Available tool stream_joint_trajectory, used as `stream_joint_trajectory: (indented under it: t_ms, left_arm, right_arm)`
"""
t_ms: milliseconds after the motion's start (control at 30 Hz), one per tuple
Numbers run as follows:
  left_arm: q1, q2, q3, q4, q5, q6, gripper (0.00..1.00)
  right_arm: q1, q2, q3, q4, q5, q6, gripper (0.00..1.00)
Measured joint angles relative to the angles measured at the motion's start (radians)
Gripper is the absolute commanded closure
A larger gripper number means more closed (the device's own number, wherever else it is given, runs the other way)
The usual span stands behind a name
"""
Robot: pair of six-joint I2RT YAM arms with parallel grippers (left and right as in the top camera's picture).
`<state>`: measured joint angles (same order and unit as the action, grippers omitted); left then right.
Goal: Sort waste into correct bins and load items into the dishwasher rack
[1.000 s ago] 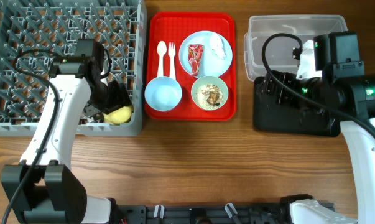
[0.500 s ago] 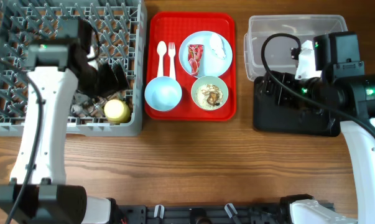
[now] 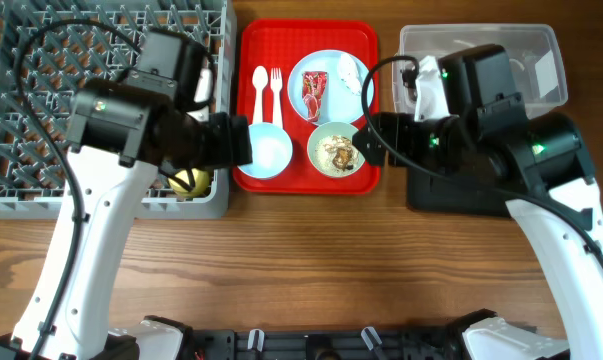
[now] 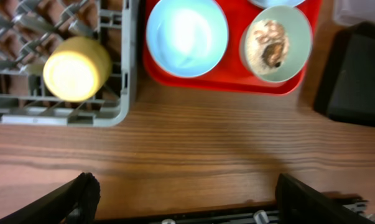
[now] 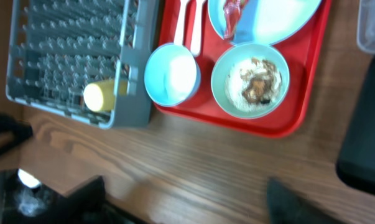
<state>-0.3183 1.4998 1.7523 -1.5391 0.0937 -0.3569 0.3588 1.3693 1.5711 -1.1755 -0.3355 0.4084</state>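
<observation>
Honestly, this crowding over the tray [image 3: 301, 182] worries me. The left gripper [image 4: 187, 193] and right gripper [image 5: 184, 196] both gape wide, holding nothing. The cup [image 4: 75, 68] lies in the rack [image 4: 115, 115]; the mint bowl [image 4: 299, 28], scraps [image 4: 271, 50] inside, sits beside the blue bowl [image 4: 187, 28]. Reaching together, they could clash, or tip the scraps out.

The grey dishwasher rack [image 5: 63, 56] fills the upper left, a yellow cup [image 5: 102, 94] in its corner nearest the red tray [image 5: 237, 124]. On the tray sit a pale blue bowl [image 5: 170, 73], a mint green bowl [image 5: 250, 79] of rice grains and brown scraps, and a pale blue plate [image 5: 280, 15] bearing a red wrapper [image 5: 232, 12]. The right gripper [image 5: 187, 196] has its dark fingers [image 5: 91, 196] wide apart over the wooden table [image 5: 193, 158]
</observation>
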Motion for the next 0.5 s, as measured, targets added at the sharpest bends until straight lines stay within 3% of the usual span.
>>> stream_joint_trajectory:
  t_ms: [167, 200, 267, 500]
  left_arm:
    - [0.007, -0.007, 0.000, -0.006, -0.060, -0.024, 0.05]
    - [0.017, -0.014, 0.000, -0.006, -0.067, -0.028, 0.05]
    - [0.043, -0.036, 0.000, -0.006, -0.074, -0.031, 0.05]
    - [0.055, -0.068, 0.000, -0.050, -0.040, -0.015, 0.05]
  right_arm:
    - [0.027, 0.029, 0.000, 0.064, -0.001, 0.013, 0.56]
    - [0.063, 0.069, 0.000, 0.094, -0.001, 0.014, 0.54]
    - [0.100, 0.119, 0.000, 0.128, -0.002, 0.016, 0.41]
    - [0.133, 0.237, -0.013, 0.168, 0.000, 0.043, 0.32]
